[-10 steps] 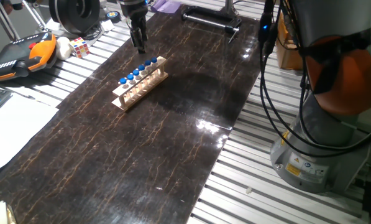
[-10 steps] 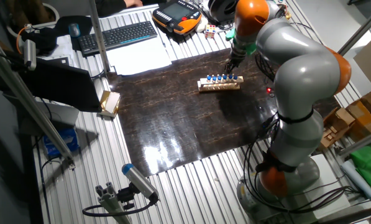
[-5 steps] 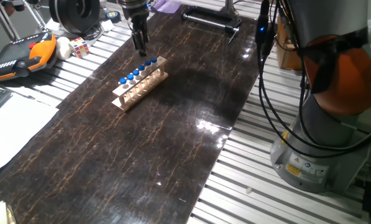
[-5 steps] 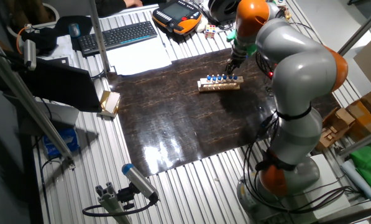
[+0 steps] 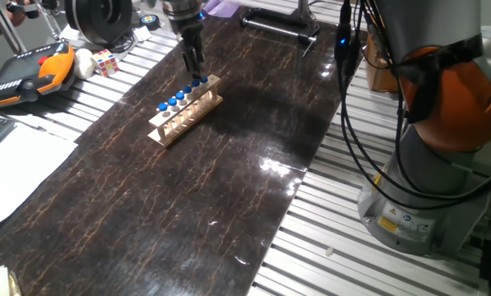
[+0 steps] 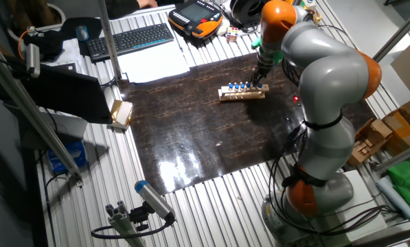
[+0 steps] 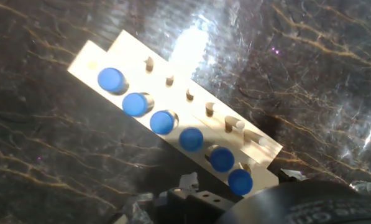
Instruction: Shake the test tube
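Observation:
Several test tubes with round blue caps stand in a row in a light wooden rack (image 5: 185,111) on the dark marbled mat. The rack also shows in the other fixed view (image 6: 242,93) and from above in the hand view (image 7: 191,99). My gripper (image 5: 196,71) points down just above the far end of the row, close to the end test tube (image 5: 204,80), and holds nothing. Its fingers are wide apart. In the hand view that end test tube (image 7: 240,182) lies near the dark finger parts at the bottom edge. The gripper also shows in the other fixed view (image 6: 260,74).
An orange-and-black teach pendant (image 5: 31,72), a Rubik's cube (image 5: 105,61) and white paper (image 5: 15,164) lie left of the mat. A black bar (image 5: 280,26) lies at the mat's far end. The robot's base (image 5: 430,189) and its cables stand to the right.
My gripper has moved from beyond the rack toward its far end and now hovers close over the last blue caps. The rack and tubes have not moved.

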Tool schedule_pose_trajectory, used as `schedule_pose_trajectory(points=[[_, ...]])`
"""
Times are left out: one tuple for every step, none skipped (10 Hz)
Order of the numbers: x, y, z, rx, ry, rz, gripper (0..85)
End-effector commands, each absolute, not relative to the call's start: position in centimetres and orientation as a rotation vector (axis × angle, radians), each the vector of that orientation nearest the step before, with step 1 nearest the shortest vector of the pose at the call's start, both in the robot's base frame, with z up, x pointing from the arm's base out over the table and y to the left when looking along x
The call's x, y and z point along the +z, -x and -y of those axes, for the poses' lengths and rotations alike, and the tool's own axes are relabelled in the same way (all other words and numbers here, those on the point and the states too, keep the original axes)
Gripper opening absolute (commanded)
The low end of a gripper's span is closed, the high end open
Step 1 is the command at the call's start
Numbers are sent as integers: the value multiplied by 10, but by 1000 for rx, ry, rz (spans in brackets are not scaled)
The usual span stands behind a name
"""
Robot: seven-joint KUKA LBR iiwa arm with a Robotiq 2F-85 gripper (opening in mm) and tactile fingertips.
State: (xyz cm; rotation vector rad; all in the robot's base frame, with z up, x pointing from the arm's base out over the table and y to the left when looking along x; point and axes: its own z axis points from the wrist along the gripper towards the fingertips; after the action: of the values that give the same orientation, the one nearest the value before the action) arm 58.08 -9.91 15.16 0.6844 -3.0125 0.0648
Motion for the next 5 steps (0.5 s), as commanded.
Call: schedule_pose_trajectory(points=[[149,-580,100,62,-685,3013,663],[147,-578,99,69,-685,3012,663],[146,-577,101,82,-685,3013,663],[143,-577,103,77,-685,3014,663],[139,-577,103,77,-685,3012,657]])
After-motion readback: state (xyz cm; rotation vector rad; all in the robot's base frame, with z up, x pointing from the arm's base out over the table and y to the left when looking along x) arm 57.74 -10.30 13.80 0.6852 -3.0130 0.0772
